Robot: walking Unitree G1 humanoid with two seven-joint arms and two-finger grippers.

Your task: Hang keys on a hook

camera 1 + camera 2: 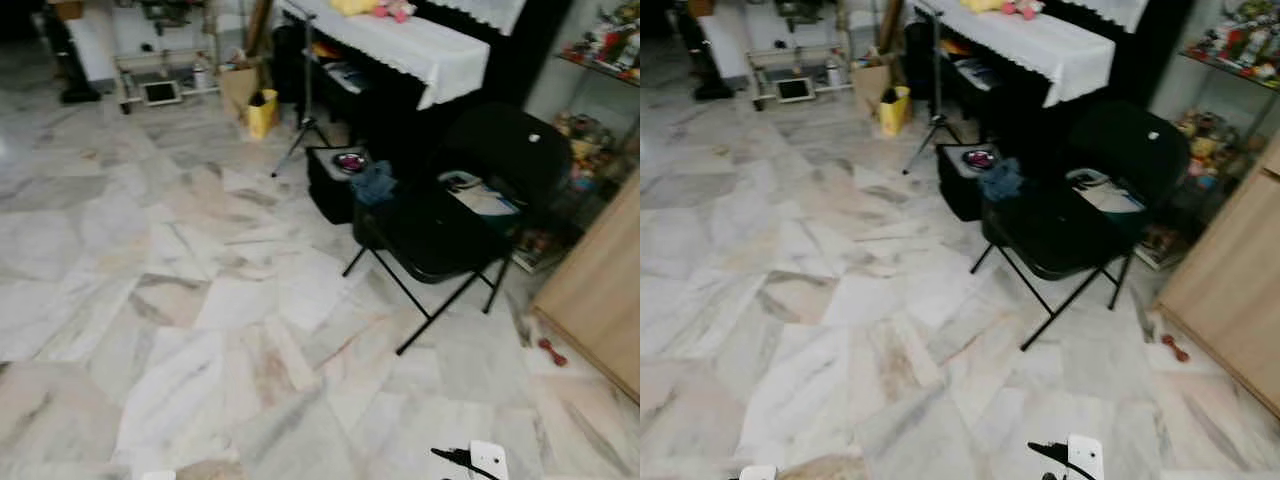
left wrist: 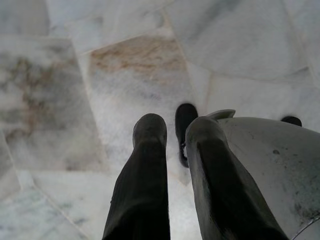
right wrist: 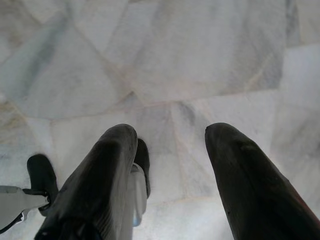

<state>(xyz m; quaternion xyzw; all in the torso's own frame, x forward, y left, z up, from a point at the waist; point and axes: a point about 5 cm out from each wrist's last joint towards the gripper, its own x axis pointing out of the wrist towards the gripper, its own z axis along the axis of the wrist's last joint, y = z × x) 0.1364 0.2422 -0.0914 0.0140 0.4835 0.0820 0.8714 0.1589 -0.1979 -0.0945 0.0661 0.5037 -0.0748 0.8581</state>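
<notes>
One black folding chair [image 1: 440, 235] stands before a cloth-draped piano [image 1: 420, 50].

Marble floor [image 1: 180, 300] bears a black folding chair [image 1: 440, 235] and yellow bag [image 1: 262, 112]

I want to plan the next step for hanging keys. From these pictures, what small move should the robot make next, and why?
Probably turn the head and look around the room. No keys or hook can be made out among the black folding chair, the white marble floor and the light wooden cabinet. The left gripper and right gripper point at the floor, open and empty.
</notes>
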